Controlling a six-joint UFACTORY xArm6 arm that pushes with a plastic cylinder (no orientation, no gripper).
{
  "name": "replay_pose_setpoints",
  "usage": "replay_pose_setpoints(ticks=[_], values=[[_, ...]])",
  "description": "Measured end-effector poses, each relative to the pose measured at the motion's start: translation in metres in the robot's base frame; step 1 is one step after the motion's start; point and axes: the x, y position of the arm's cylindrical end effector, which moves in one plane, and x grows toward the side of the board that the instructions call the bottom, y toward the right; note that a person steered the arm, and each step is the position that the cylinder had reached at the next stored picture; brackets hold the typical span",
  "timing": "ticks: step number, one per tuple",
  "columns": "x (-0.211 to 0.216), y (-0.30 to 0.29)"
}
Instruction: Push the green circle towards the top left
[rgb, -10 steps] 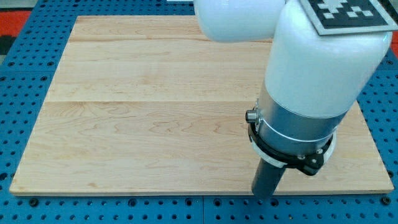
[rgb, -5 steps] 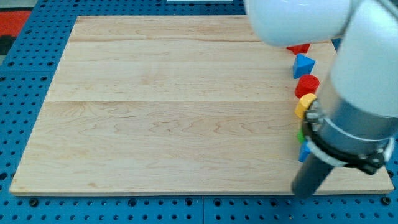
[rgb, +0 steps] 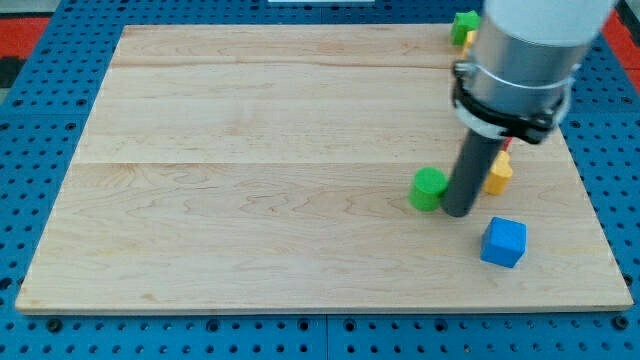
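The green circle (rgb: 428, 188) lies on the wooden board (rgb: 250, 170), right of its middle. My tip (rgb: 458, 211) rests on the board just to the right of the green circle, touching it or nearly so. A yellow block (rgb: 497, 175) sits right behind the rod on its right side, partly hidden. A blue cube (rgb: 503, 242) lies below and to the right of my tip.
A green block (rgb: 464, 22) with a yellow block (rgb: 459, 37) under its left edge sits at the board's top right, beside the arm. A sliver of red (rgb: 505, 146) shows by the rod. The arm's body hides the top right corner.
The arm has swung from the bottom right up to the top right. My tip has moved up and left to the green circle's right side. Blocks along the right are now uncovered or hidden anew.
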Motion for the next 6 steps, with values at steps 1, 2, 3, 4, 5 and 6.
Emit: replay_pose_setpoints(ticks=[1, 2, 3, 4, 5, 6], values=[[-0.025, -0.016], [-0.033, -0.068], [-0.041, -0.123], [-0.061, -0.139], [-0.083, -0.158], [-0.109, -0.162]])
